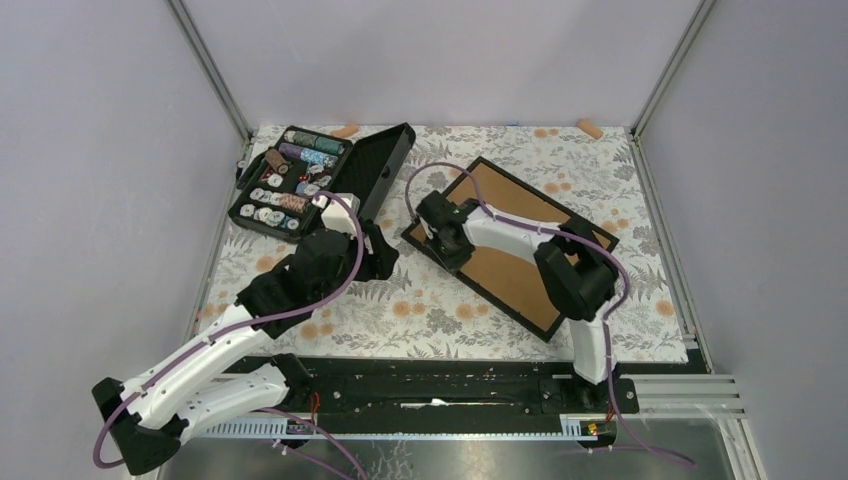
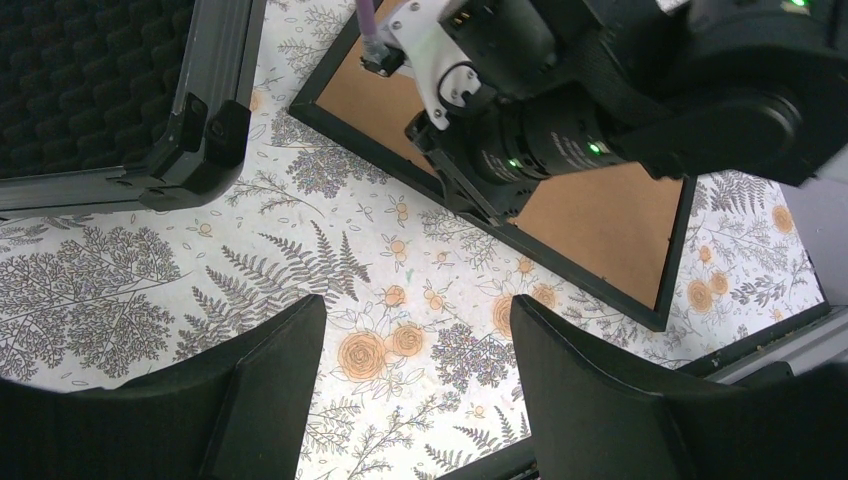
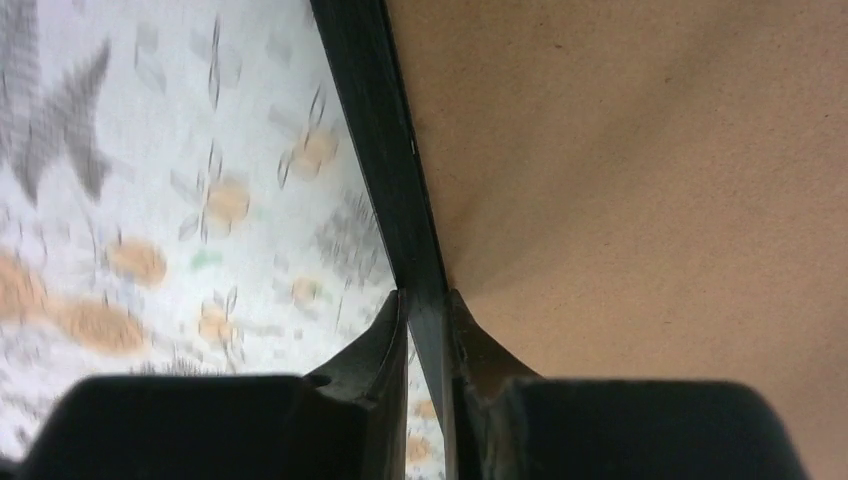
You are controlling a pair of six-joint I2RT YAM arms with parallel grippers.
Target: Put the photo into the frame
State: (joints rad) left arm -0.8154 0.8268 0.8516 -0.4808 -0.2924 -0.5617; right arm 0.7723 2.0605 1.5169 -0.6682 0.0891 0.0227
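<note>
Frame (image 1: 505, 275): face down, brown board up, on the right half of the counter (image 1: 420, 310).
Right tool (image 3: 427, 310): clamped on the frame's black rim (image 3: 390, 180), near edge.
Left tool (image 2: 415, 310): apart, empty.
Photo: I cannot see it.
Handling: I judge the frame stiff, light and slick, so I would grip it mid-rim.

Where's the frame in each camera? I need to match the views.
Top external: frame right of centre, back up, under the right arm.
Left wrist: frame upper middle to right, partly behind that arm.
Right wrist: frame fills the right; its black edge sits in the right gripper.
Shared landmark: the floral table cover beside that edge.
</note>
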